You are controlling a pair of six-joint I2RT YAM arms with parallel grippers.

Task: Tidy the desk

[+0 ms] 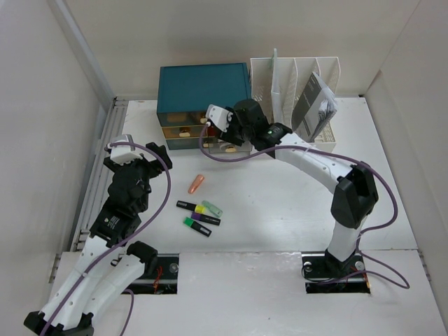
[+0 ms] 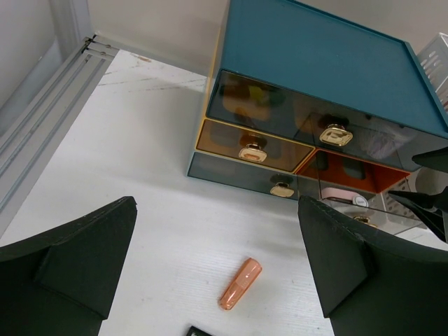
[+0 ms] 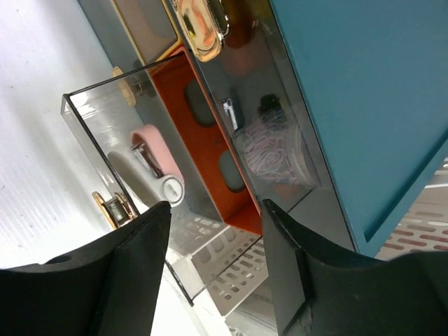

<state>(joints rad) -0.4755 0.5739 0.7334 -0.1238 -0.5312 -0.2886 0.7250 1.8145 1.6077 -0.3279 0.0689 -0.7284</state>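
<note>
The white desk (image 1: 280,210) carries a teal drawer box (image 1: 203,87) at the back. Its lower right clear drawer (image 3: 105,161) is pulled out, and a pink stapler (image 3: 157,157) lies inside. My right gripper (image 3: 215,210) hangs open just over that drawer's outer corner, with nothing between its fingers; the top view shows the right gripper (image 1: 222,129) at the box front. My left gripper (image 2: 217,210) is wide open above bare desk at the left. A small orange tube (image 2: 240,283) lies below and between its fingers, untouched.
Several highlighters (image 1: 199,215) lie in a loose cluster in the middle of the desk, near the orange tube (image 1: 197,183). A white slotted file rack (image 1: 294,80) holding a grey booklet (image 1: 316,108) stands right of the box. A metal rail (image 1: 98,175) runs along the left edge.
</note>
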